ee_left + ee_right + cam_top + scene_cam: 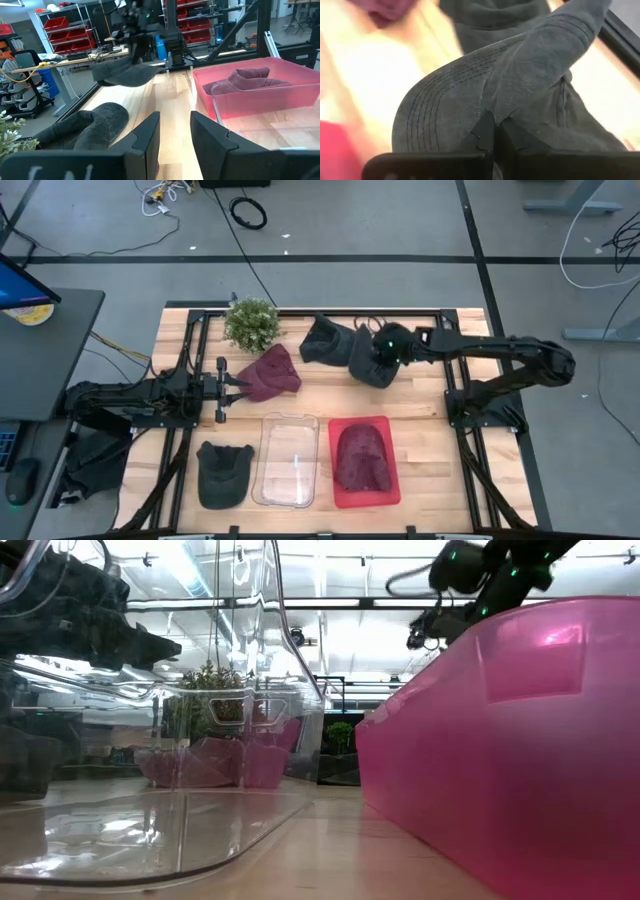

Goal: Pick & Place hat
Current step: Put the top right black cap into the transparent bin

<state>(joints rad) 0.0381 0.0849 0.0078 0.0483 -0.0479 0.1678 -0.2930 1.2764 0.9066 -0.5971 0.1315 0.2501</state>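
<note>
My right gripper (383, 352) is over the far middle of the table, shut on a dark grey cap (368, 368) that also shows in the left wrist view (125, 75). A second dark grey hat (325, 340) lies on the wood just beyond it. A maroon hat (270, 373) lies in front of my left gripper (175, 132), which waits open at the table's left and touches nothing. Near the front edge are a black cap (222, 473), a clear bin (287, 423) and a red bin (390, 480) with a maroon hat (362, 457) inside. My right gripper pinches the grey cap between its two fingers where the stitched brim meets the crown (490, 112). The fingers slant down at it from the table's right side. The cap hangs below them, brim (440, 117) spread outward, and in the left wrist view it looks lifted clear of the wood.
A small potted plant (251, 323) stands at the far edge, left of centre. Black frame rails (470, 415) run along both sides of the table. Bare wood lies between the hats at the back and the bins at the front.
</note>
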